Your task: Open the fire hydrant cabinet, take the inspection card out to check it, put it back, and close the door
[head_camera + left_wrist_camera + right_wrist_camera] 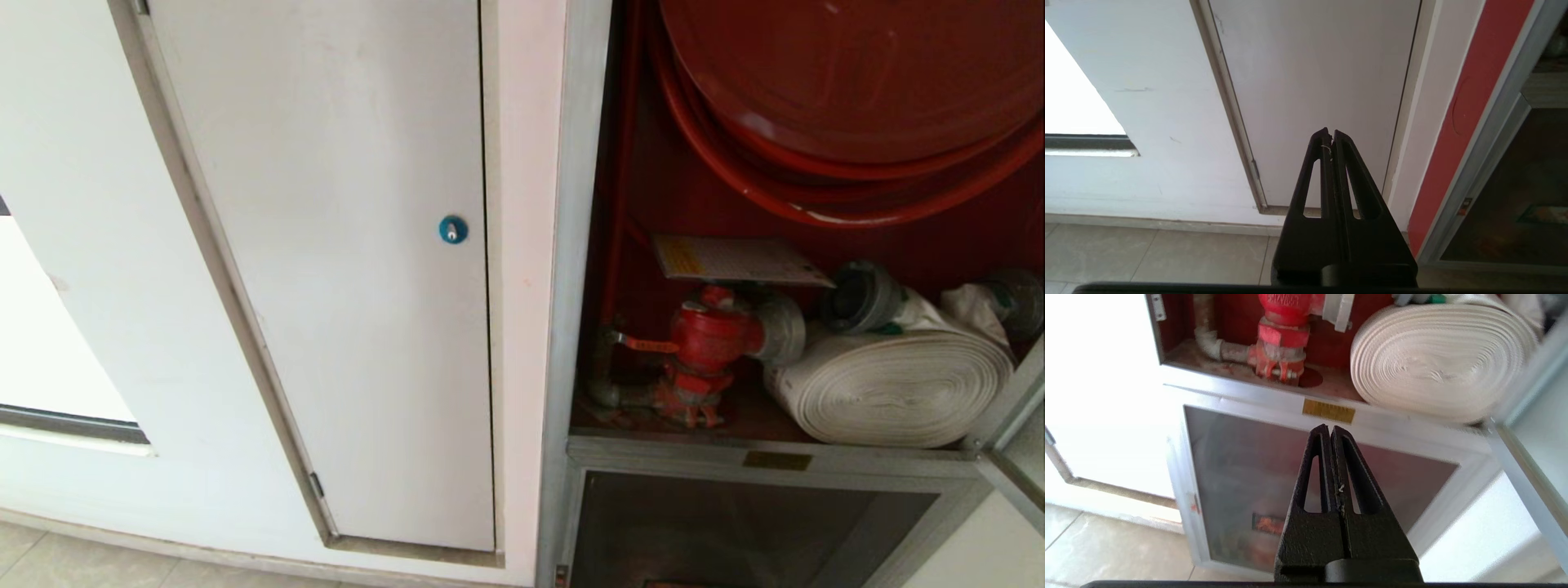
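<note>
Facing open fire hydrant cabinet (584, 245); inspection card (739, 260) lying just above red valve (702, 339). Hanging empty, fingers pressed together: left gripper (1330, 132), right gripper (1329, 427). Advising: opening right gripper, pinching card's near edge.

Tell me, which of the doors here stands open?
The fire hydrant cabinet's upper door, swung out at the right. The white door and lower glass panel are shut.

Two matching black pincers
Left pincer (1330, 132) and right pincer (1329, 428): matte, rough-textured tapered fingers with long slotted cut-outs.
</note>
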`<state>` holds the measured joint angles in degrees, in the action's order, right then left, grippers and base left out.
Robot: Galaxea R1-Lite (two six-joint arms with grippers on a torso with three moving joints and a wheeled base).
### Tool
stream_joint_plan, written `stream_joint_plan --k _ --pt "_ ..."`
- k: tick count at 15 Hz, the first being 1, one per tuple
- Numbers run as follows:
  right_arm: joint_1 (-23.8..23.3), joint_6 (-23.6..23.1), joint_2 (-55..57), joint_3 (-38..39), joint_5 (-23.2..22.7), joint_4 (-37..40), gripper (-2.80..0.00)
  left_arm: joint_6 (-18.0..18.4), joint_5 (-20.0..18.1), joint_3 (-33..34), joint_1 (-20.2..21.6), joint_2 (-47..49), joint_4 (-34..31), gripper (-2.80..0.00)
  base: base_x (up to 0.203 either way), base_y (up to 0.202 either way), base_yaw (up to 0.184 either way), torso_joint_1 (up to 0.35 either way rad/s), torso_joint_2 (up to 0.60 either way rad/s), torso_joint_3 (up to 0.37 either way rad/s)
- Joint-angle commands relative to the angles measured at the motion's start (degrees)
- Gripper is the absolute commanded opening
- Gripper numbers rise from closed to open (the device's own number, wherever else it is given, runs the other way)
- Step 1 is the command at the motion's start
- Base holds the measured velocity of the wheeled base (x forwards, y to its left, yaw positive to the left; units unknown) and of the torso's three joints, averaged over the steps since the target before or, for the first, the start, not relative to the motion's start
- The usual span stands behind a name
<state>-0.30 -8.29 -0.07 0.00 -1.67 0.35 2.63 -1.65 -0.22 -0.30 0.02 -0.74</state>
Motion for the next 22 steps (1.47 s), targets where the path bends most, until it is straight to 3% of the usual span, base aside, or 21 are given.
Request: stream_joint_plan --k 1,22 --pt "-0.05 -0.06 -0.01 0.00 -0.08 0.00 -2.80 0.00 -0.02 0.04 0.04 0.06 0.03 -2.80 -0.196 0.000 0.001 0.004 0.00 0.007" --pt "-0.05 0.21 -0.01 0.00 -0.17 0.00 -2.80 -0.17 -0.02 0.04 0.01 0.06 0.09 -2.80 -0.196 0.000 0.002 0.004 0.00 0.003"
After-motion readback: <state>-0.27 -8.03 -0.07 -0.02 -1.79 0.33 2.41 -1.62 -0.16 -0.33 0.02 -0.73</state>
